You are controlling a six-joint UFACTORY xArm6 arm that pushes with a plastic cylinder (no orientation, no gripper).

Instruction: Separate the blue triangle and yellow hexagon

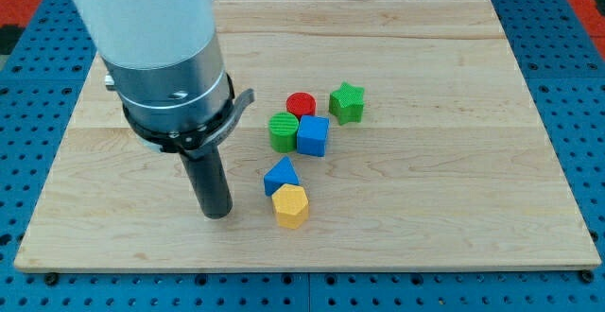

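Note:
The blue triangle [281,175] lies near the middle of the wooden board [425,208]. The yellow hexagon [291,205] sits just below it, touching it. My tip [218,215] is the lower end of the dark rod. It rests on the board to the view's left of both blocks, about level with the yellow hexagon, a clear gap away. It touches no block.
Above the pair stands a tight cluster: a green cylinder [283,132], a red cylinder [301,105] and a blue cube [313,135]. A green star [347,102] sits just to their right. The arm's large body [161,57] covers the board's upper left.

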